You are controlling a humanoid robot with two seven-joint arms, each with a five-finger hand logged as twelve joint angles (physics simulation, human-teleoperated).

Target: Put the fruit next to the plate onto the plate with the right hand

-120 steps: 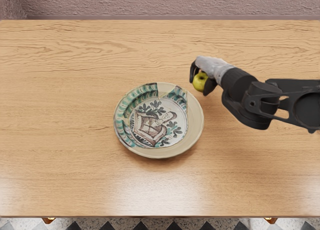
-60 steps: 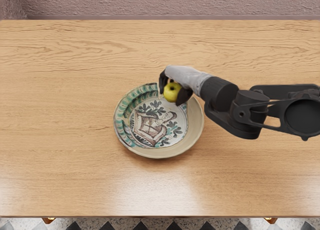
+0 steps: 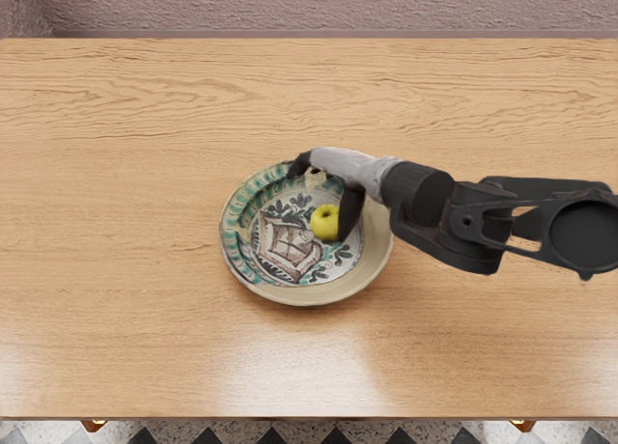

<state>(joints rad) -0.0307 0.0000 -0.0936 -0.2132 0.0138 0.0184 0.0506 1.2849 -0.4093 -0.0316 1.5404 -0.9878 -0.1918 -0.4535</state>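
A small yellow-green apple (image 3: 325,222) lies inside the painted ceramic plate (image 3: 235,234), right of the plate's middle. My right hand (image 3: 324,189) reaches in from the right and hovers over the plate's upper right part. Its fingers (image 3: 300,163) are spread, the dark thumb (image 3: 350,213) hangs down right beside the apple, and nothing is gripped. The left arm does not show.
The wooden table (image 3: 126,125) stretches wide around the plate, with its far edge against a wall and its near edge at the bottom. My right forearm (image 3: 454,217) lies low over the table to the plate's right.
The right hand carried the apple leftward from beside the plate to over it, then spread its fingers. The apple now rests on the plate.
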